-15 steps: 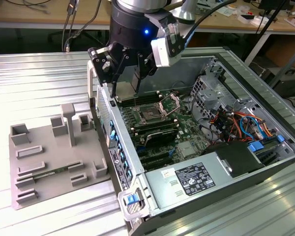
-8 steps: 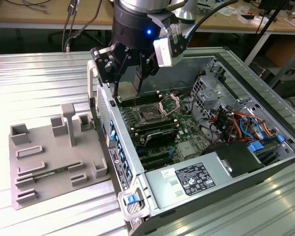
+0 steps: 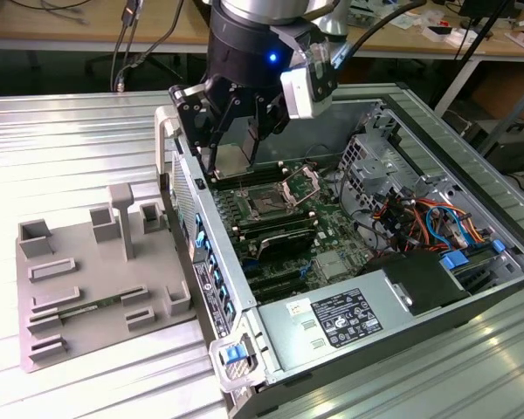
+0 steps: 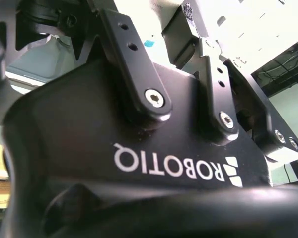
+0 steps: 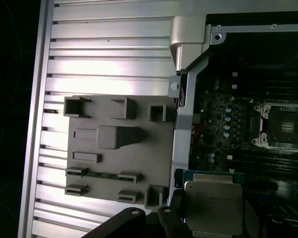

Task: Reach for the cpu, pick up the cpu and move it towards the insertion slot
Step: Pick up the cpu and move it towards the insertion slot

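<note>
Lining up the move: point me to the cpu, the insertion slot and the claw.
cpu (image 5: pixel 213 207): first wrist view, middle of its silvery metal top.
insertion slot (image 3: pixel 268 206): exterior view, dark socket square inside the metal frame.
claw (image 3: pixel 232 163): exterior view, midway between the fingertips over the motherboard.

A lab: open computer case (image 3: pixel 437 148) on slatted metal bench (image 3: pixel 61 148), cluttered workbenches (image 3: pixel 70 26) behind

Ribbed metal table (image 3: pixel 79 140) bearing grey fixture plate (image 3: pixel 79 301) and open computer case (image 3: pixel 472 157).
</note>
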`<state>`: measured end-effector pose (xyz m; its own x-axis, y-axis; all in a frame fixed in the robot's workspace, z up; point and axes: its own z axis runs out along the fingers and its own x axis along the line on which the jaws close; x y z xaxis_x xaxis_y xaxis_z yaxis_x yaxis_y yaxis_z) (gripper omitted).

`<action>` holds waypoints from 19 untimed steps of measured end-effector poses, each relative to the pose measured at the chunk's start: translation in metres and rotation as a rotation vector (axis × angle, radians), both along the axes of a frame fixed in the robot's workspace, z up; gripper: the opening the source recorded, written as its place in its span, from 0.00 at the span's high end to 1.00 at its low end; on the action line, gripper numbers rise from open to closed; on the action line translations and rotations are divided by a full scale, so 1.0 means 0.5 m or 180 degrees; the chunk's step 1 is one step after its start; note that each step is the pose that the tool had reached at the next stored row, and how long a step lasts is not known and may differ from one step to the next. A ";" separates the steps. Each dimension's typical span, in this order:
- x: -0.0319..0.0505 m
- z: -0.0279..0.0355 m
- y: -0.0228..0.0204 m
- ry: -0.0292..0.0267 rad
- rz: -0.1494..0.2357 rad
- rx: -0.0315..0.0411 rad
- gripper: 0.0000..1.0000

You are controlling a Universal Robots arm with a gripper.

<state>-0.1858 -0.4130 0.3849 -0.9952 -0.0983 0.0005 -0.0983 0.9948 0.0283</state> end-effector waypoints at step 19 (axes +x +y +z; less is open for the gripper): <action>0.024 -0.004 0.0000 0.0000 0.0000 0.0000 0.45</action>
